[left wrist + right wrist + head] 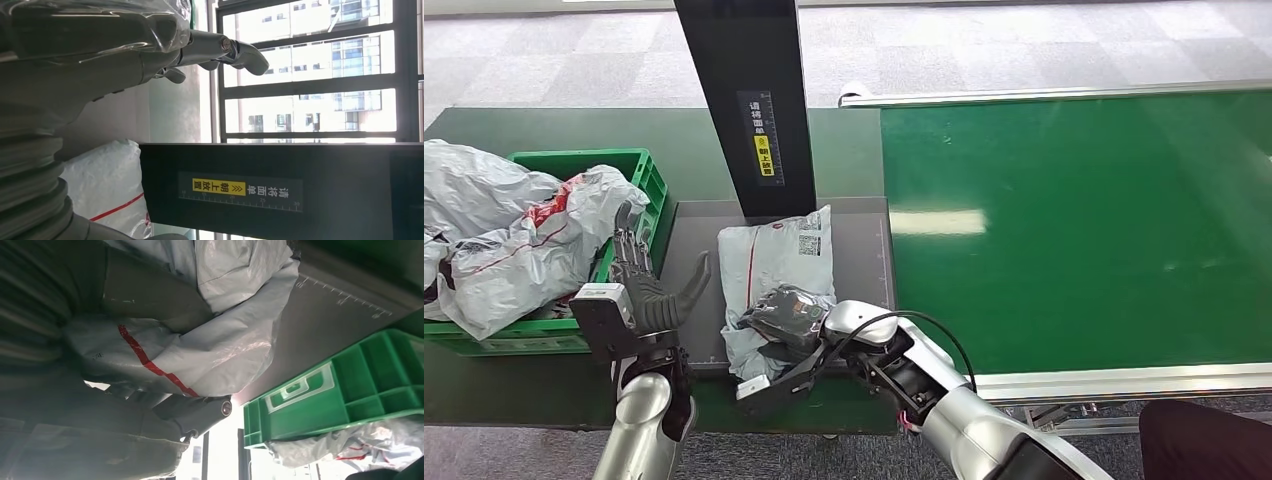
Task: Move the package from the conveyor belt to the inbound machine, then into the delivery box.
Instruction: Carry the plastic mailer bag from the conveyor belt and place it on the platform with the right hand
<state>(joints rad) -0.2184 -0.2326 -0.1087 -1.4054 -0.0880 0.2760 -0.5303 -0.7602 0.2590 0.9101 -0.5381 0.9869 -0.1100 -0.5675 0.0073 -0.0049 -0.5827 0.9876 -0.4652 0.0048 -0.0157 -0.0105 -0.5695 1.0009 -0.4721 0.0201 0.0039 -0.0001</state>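
The package (pixel 779 255), a grey plastic mailer with a red stripe and a printed label, lies on the dark scanning plate (pixel 699 250) of the inbound machine, under its black post (pixel 749 100). My right hand (pixel 789 320) grips the package's near end, which is crumpled around the fingers; the right wrist view shows the package (pixel 215 355) bunched against a finger (pixel 195 412). My left hand (pixel 639 285) is raised with fingers apart and holds nothing, between the package and the green delivery box (pixel 649 170). The left wrist view shows its fingertips (pixel 220 50) in free air.
The green delivery box holds several grey mailer bags (pixel 514 240) piled above its rim. The green conveyor belt (pixel 1074 220) stretches to the right of the plate, with a metal rail along its near edge. A dark shape (pixel 1204 440) sits at the bottom right corner.
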